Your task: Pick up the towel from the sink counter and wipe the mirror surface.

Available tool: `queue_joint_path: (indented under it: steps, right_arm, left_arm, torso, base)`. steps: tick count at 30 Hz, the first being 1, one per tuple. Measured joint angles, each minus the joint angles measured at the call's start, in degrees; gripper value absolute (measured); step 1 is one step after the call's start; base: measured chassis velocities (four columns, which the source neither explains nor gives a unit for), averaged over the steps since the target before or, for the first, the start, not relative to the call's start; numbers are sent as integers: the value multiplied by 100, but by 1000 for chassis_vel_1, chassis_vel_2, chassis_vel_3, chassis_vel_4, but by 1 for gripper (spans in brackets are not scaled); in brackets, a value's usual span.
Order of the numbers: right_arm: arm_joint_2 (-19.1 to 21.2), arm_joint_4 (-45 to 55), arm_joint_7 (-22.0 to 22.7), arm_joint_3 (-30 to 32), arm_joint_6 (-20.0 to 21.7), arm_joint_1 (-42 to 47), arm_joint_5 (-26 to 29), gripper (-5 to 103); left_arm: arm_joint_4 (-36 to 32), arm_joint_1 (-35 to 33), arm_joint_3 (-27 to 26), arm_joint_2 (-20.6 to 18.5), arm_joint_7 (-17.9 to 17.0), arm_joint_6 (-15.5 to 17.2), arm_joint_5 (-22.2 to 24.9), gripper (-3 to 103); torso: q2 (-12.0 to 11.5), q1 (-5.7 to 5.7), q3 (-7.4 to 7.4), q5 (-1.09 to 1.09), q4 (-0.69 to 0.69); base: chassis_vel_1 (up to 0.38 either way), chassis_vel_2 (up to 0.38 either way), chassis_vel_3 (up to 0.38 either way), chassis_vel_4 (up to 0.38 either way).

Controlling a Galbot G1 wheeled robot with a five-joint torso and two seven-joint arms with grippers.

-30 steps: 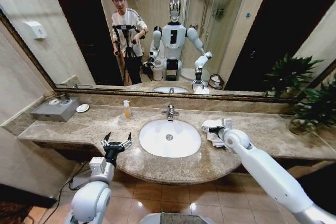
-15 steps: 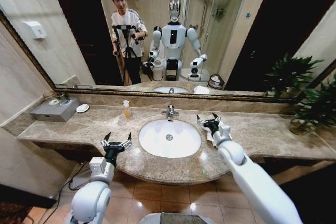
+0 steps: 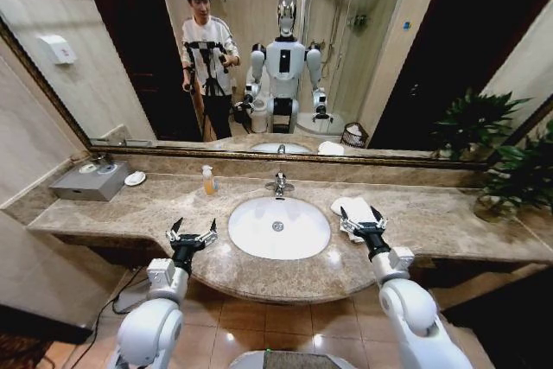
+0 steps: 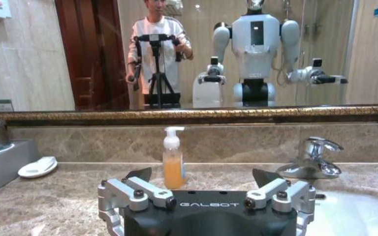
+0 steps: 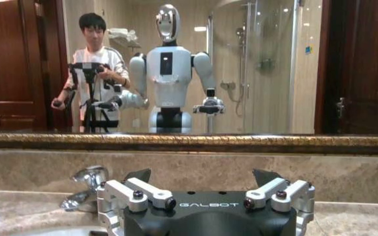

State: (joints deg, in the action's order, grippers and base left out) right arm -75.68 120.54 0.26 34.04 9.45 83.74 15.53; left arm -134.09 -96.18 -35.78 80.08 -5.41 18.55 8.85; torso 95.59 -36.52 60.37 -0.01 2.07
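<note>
Counts: one towel (image 3: 349, 209), one basin (image 3: 278, 227), one faucet (image 3: 279, 183), one soap bottle (image 3: 208, 181), one small white dish (image 3: 136, 178), one grey box (image 3: 90, 181) at frame left, one plant (image 3: 518, 181) at far right.

Towel lies bunched on the tabletop (image 3: 449, 218), right of centre in the head view, just right of the basin.

Right end effector (image 3: 363, 220) sits lower right of centre, fingers spread wide, holding nothing. It is just in front of the towel; contact looks unlikely, but the head view is too coarse to be sure.

Left end effector (image 3: 192, 232) is lower left of centre over the tabletop's front edge, left of the basin, also wide and empty.

Mirror (image 3: 389, 58) spans the upper frame.
</note>
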Motion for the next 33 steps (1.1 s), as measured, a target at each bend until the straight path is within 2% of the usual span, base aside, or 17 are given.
queue_joint_path:
  steps: [6, 12, 33]
  right_arm:
    - [5, 228, 19, -32, 404, -83, 111, 100]
    - [63, 433, 81, -147, 542, -40, 131, 100]
    - [225, 844, 287, -336, 520, 465, 155, 100]
  left_arm:
    - [0, 0, 0, 0, 0, 0, 0, 100]
    - [0, 0, 0, 0, 0, 0, 0, 100]
    - [0, 1, 0, 0, 0, 0, 0, 100]
  torso:
    - [0, 0, 0, 0, -1]
    - [-1, -2, 1, 0, -2]
    - [-1, 0, 0, 0, -2]
  base:
    - [0, 0, 0, 0]
    - [0, 0, 0, 0]
    - [55, -56, -65, 60]
